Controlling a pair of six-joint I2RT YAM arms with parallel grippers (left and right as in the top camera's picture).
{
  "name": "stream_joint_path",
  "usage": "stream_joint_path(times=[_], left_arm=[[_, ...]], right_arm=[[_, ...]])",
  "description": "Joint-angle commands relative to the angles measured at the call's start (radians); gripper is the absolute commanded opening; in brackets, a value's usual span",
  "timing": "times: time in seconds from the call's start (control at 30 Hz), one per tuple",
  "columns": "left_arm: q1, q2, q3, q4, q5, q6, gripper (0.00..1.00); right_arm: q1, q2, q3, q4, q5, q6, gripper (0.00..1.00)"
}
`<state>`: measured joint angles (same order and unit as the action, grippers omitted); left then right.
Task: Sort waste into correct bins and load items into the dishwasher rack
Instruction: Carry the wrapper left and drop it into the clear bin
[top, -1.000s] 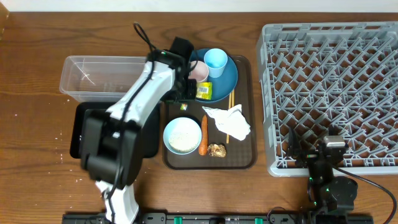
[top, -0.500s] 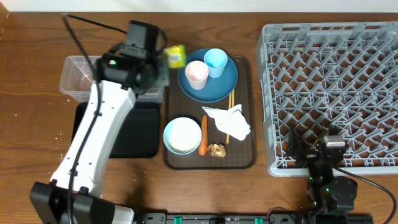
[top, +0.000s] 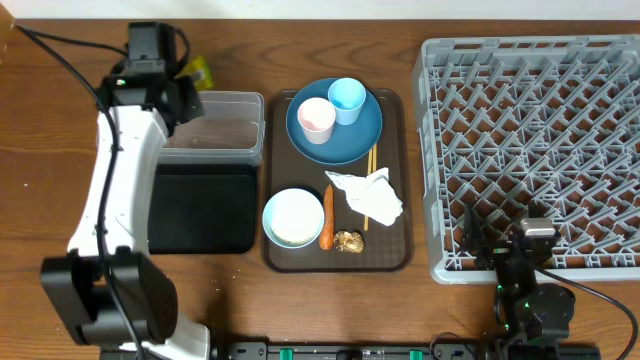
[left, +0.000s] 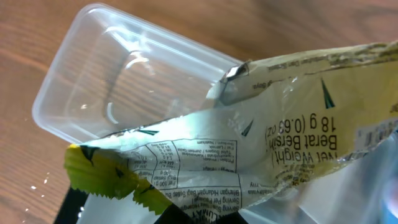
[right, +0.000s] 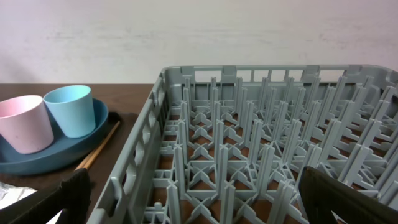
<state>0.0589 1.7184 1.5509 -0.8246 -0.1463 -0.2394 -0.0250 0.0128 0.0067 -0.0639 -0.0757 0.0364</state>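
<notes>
My left gripper (top: 183, 78) is shut on the yellow-green wrapper (top: 201, 71) and holds it in the air at the far left edge of the clear tub (top: 225, 125). The wrapper (left: 249, 143) fills the left wrist view and hides the fingers, with the tub (left: 118, 81) below it. The black tray (top: 200, 205) lies in front of the tub. The pink cup (top: 317, 118) and light blue cup (top: 347, 98) stand on the blue plate (top: 350, 135). Below it lie the rice bowl (top: 294, 217), carrot (top: 327, 215), brown lump (top: 348, 241), napkin (top: 368, 193) and chopsticks (top: 370, 158). My right gripper (right: 199, 186) stands open over the near edge of the rack (right: 249, 143).
The plate, bowl and waste all lie on a dark brown serving tray (top: 395, 255) between the bins and the rack (top: 540, 140). My left arm (top: 115, 190) reaches up the table's left side, covering part of the tub and black tray.
My left arm has swung left from above the blue plate, carrying the wrapper to the clear tub's far left edge. The right arm has not moved.
</notes>
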Motion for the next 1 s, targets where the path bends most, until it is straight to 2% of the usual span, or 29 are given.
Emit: stream_joint_path(times=[0.0, 0.3, 0.57, 0.6, 0.63, 0.67, 0.73, 0.77, 0.83, 0.97], left_arm=[[0.052, 0.056, 0.004, 0.008, -0.023, -0.002, 0.06], [0.138, 0.192, 0.004, 0.027, -0.023, -0.002, 0.06], [0.156, 0.254, 0.004, 0.027, -0.024, -0.001, 0.06], [0.156, 0.256, 0.004, 0.027, -0.024, 0.002, 0.09], [0.156, 0.257, 0.004, 0.027, -0.024, 0.003, 0.17], [0.156, 0.257, 0.004, 0.027, -0.024, 0.006, 0.26], [0.156, 0.256, 0.004, 0.033, -0.024, 0.006, 0.51], [0.156, 0.256, 0.004, 0.036, -0.024, 0.013, 0.59], [0.156, 0.254, 0.005, 0.039, -0.024, 0.037, 0.63], [0.156, 0.225, 0.006, 0.038, -0.023, 0.047, 0.63]], right_arm=[[0.000, -0.003, -0.001, -0.004, -0.003, -0.016, 0.99], [0.000, -0.003, -0.001, -0.004, -0.003, -0.016, 0.99], [0.000, -0.003, -0.001, -0.004, -0.003, -0.016, 0.99], [0.000, -0.003, -0.001, -0.004, -0.003, -0.016, 0.99], [0.000, -0.003, -0.001, -0.004, -0.003, -0.016, 0.99], [0.000, -0.003, -0.001, -0.004, -0.003, -0.016, 0.99], [0.000, -0.003, -0.001, -0.004, -0.003, -0.016, 0.99], [0.000, -0.003, -0.001, -0.004, -0.003, -0.016, 0.99], [0.000, -0.003, -0.001, -0.004, -0.003, -0.016, 0.99], [0.000, -0.003, -0.001, -0.004, -0.003, -0.016, 0.99]])
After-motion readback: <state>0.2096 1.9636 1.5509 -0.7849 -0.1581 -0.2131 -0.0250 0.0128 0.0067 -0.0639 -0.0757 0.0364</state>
